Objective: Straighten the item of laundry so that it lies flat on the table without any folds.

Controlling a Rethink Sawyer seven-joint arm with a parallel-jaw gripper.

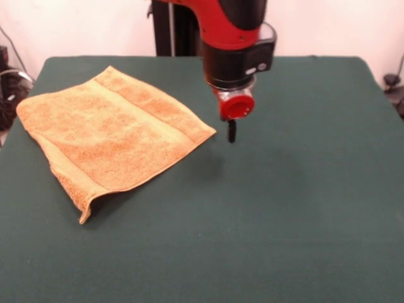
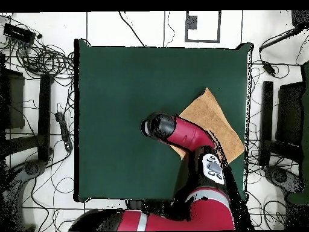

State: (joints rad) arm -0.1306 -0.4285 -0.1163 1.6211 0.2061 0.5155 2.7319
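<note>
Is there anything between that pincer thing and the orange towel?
No. In the front view only bare green table separates the pincer from the towel's nearest corner.

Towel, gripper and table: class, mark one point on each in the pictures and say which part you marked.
towel (image 1: 117,136), front view, middle of its upper face
gripper (image 1: 231,131), front view, dark tip below the red cap
table (image 2: 127,90), overhead view, bare green cloth

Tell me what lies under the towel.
The orange towel rests on the green table; green cloth shows all round it. At its near corner the edge looks doubled, a lower layer showing. Anything else beneath is covered. The gripper hangs beside it, not over it.
</note>
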